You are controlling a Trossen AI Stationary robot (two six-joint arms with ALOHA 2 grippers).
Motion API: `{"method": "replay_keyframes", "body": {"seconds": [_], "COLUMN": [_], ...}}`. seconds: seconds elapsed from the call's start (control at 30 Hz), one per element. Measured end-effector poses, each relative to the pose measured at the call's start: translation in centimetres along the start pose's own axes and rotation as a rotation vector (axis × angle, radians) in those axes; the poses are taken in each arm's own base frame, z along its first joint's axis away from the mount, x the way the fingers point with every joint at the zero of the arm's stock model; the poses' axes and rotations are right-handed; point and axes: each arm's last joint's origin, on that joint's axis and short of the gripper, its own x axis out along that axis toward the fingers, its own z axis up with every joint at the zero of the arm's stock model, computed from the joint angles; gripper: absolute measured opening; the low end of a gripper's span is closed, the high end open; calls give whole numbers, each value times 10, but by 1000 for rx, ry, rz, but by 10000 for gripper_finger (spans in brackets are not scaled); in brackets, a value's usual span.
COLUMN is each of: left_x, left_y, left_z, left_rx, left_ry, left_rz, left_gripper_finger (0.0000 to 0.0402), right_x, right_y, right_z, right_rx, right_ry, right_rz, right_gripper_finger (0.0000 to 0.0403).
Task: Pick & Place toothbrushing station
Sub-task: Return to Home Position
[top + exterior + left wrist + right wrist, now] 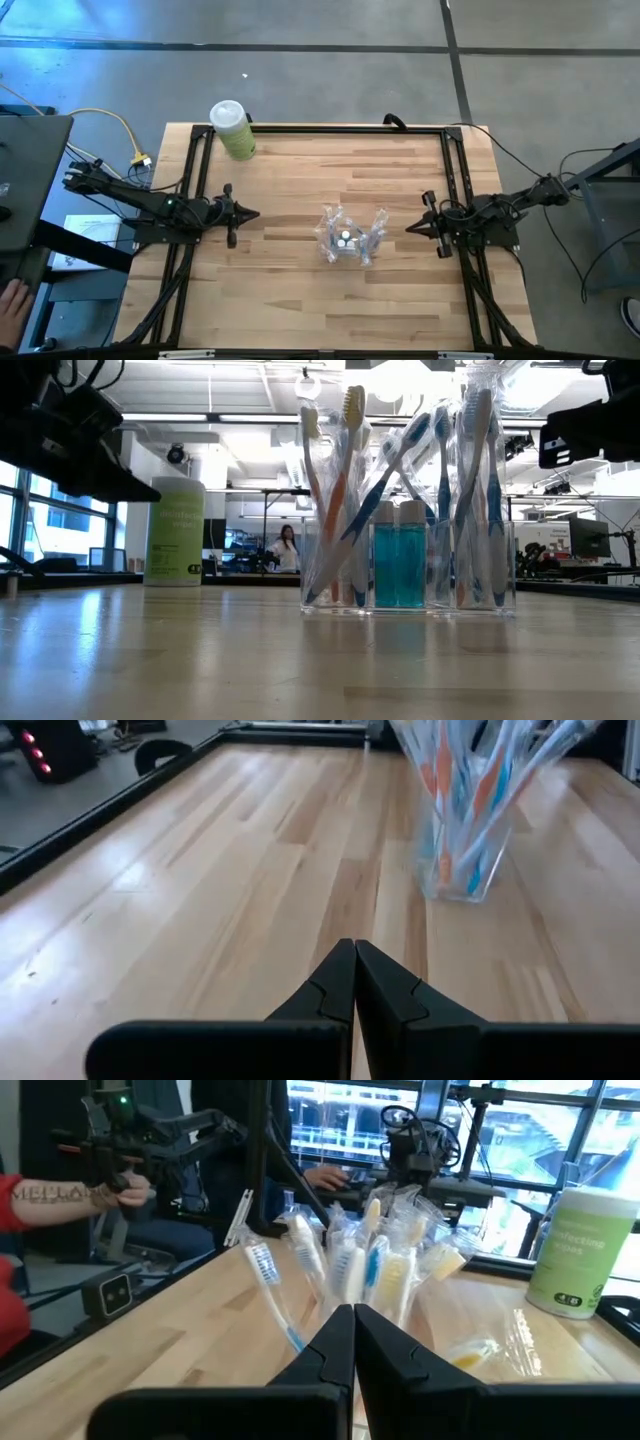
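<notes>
The toothbrushing station (350,238) stands upright on its base at the table's middle: a clear plastic holder (408,575) with several blue- and orange-marked toothbrushes and small bottles of blue liquid (398,560). It also shows in the wrist views (465,810) (365,1265). My left gripper (255,214) is shut, well left of the station and pointing at it. My right gripper (410,229) is shut, just right of the station and pointing at it. Neither touches anything.
A pale green white-capped bottle (232,129) stands at the table's far left corner. A black frame (330,129) runs along the table's edges. Bare wood lies in front of the station. A person's hand (12,300) shows off the table at the near left.
</notes>
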Motion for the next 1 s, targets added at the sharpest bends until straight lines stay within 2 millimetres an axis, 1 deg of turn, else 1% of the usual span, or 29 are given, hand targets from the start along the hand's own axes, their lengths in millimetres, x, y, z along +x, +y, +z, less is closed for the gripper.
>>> {"method": "replay_keyframes", "body": {"seconds": [0.13,0.3,0.5,0.6,0.77,0.87,1.0], "left_x": [-4,-17,-33,-33,-32,-31,-28], "left_y": [-3,-2,8,5,4,1,0], "left_z": [1,5,1,1,-1,0,1], "left_rx": [49,65,-61,-55,-59,-26,11], "left_ry": [-19,-89,-99,-86,-80,-108,-177], "left_rz": [-35,-71,-100,-167,-196,-270,-280], "left_gripper_finger": [2,2,2,2,2,2,2], "right_x": [0,0,0,0,1,1,1], "right_y": [0,0,0,0,1,1,1], "right_z": [0,0,-1,-1,-2,-2,-2], "right_rx": [0,-2,-10,-11,-12,-12,-12], "right_ry": [1,3,5,7,18,19,20], "right_rz": [-5,-3,-5,-3,12,22,19], "right_gripper_finger": [2,2,2,2,2,2,2]}}
